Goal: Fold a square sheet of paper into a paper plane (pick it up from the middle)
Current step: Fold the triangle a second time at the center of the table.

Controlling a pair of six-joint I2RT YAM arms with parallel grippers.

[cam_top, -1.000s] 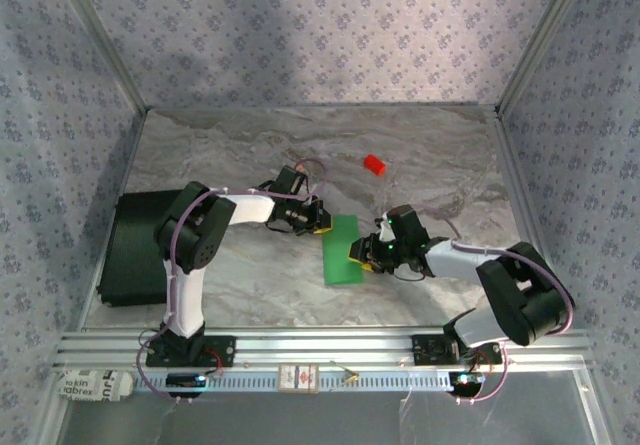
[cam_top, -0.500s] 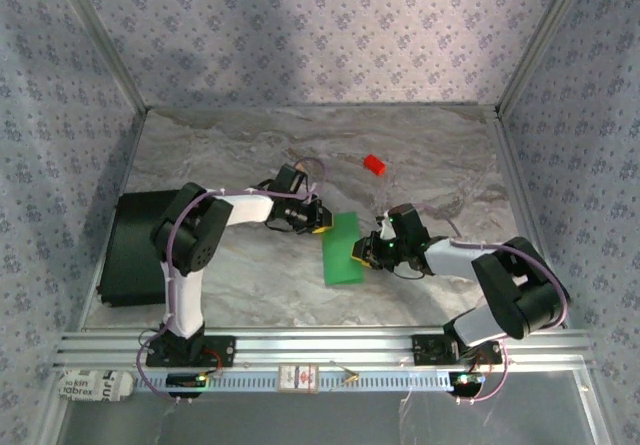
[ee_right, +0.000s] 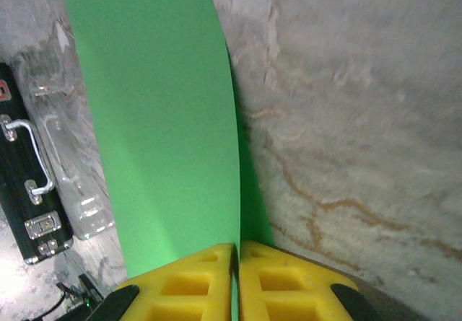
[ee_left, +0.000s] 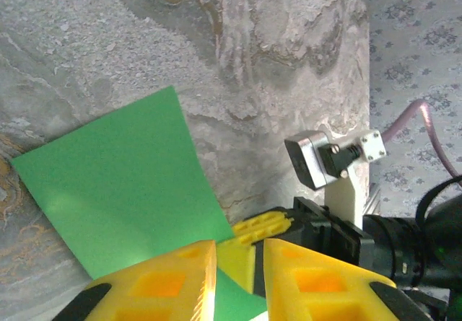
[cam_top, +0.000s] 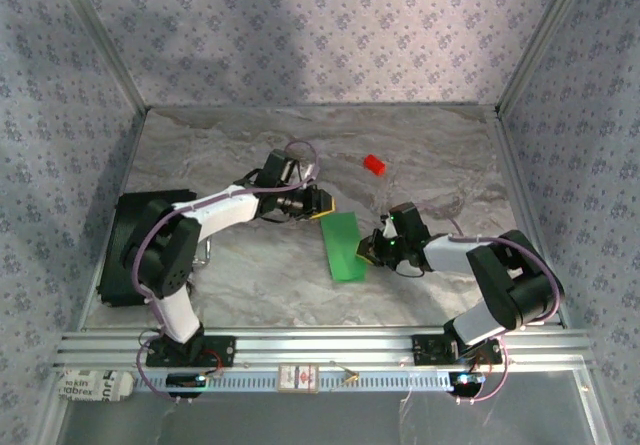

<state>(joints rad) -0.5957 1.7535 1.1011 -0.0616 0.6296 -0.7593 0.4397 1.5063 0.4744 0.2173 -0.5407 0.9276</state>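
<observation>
From my remote station I see the grey marble-patterned tabletop (cam_top: 440, 145) carrying a thin bright green square sheet of paper (cam_top: 343, 248) near its middle, a small red block (cam_top: 374, 164) well apart toward the far side, and a flat black case with metal latches (cam_top: 135, 255) against the left edge.

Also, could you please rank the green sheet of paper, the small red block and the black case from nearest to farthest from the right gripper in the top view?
1. The square sheet of paper, pinched in the right gripper, table centre.
2. The red block, farther back on the table.
3. The black case, at the far left edge.
</observation>
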